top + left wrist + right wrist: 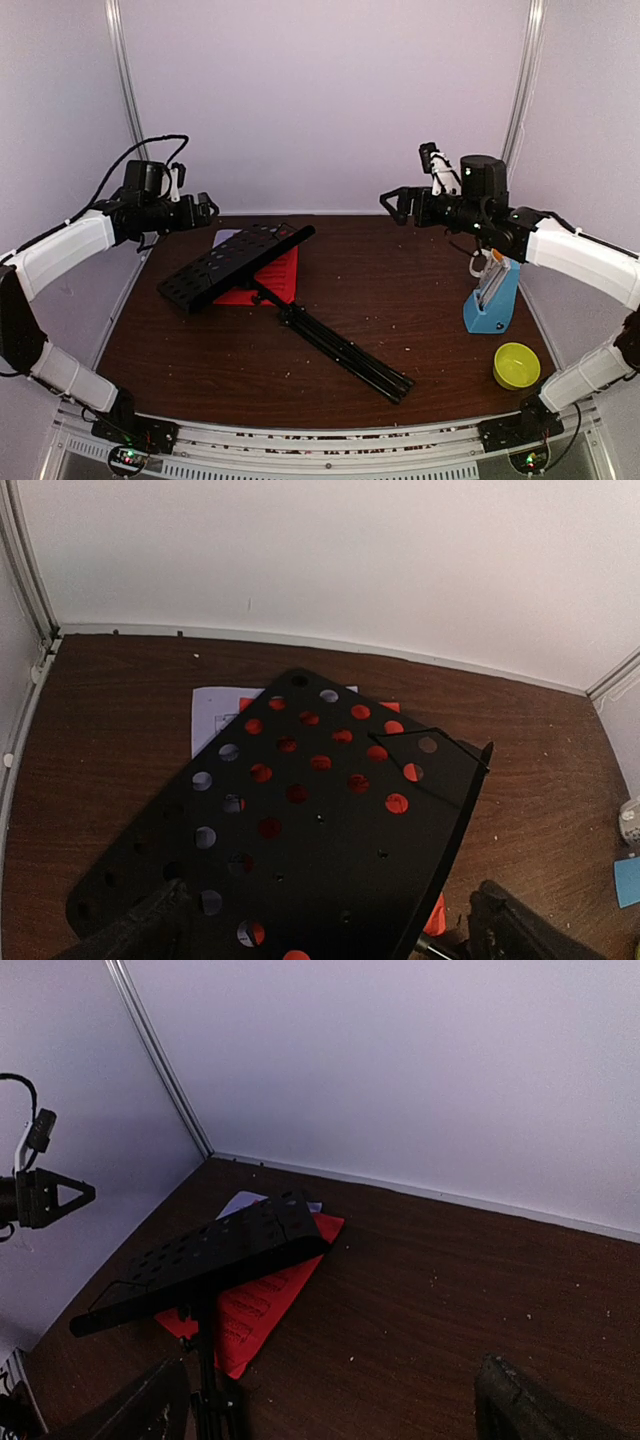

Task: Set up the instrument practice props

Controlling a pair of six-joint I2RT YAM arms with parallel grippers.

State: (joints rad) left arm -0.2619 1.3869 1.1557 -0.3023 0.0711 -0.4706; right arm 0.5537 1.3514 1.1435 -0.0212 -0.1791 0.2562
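Observation:
The black perforated music stand (pixel 235 262) lies flat at the table's left, its folded legs (pixel 345 350) running toward the front middle. It lies on top of a red music sheet (pixel 277 280) and a white sheet (pixel 226 238). The blue metronome (pixel 492 300) stands upright at the right. My left gripper (pixel 205 210) hovers open above the stand's desk (pixel 300 830), touching nothing. My right gripper (pixel 395 203) hangs open high over the back middle, empty. From the right wrist, the stand (pixel 215 1250) rests on the red sheet (pixel 265 1300), with a white corner (pixel 240 1203) behind it.
A small yellow bowl (pixel 516 365) sits at the front right, just in front of the metronome. White walls close the back and both sides. Brown tabletop (pixel 400 280) shows between the stand and the metronome.

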